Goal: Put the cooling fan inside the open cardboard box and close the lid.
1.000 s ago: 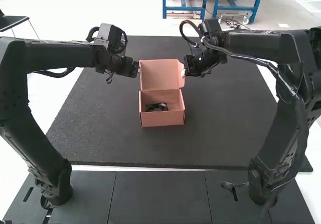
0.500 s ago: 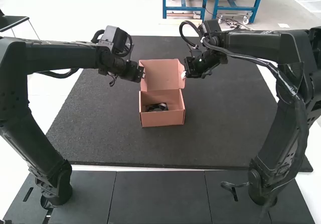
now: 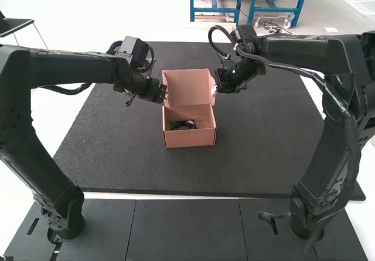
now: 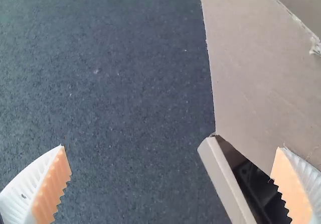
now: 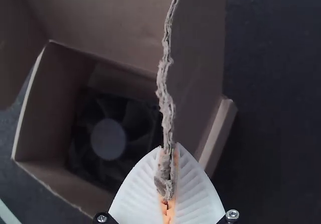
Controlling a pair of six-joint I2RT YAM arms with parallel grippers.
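Note:
A small cardboard box [image 3: 189, 133] stands in the middle of the black mat with its lid [image 3: 187, 88] raised upright at the back. The black cooling fan [image 3: 183, 124] lies inside the box [image 5: 35, 113], fan [image 5: 108, 138] flat on the bottom. My right gripper [image 3: 218, 89] is shut on the lid's right side flap [image 5: 168, 108], pinching its ragged edge. My left gripper [image 3: 160, 95] is open at the lid's left edge, its orange-padded fingers [image 4: 47, 186] straddling the flap [image 4: 251, 83] and the box's corner.
The black rubber mat [image 3: 105, 138] spreads wide around the box, with free room on every side. A white floor lies beyond its edges. Both arms hang over the mat's far half.
My left gripper has slid right and down until it meets the lid's left edge. The right gripper shifted slightly toward the box while holding the flap.

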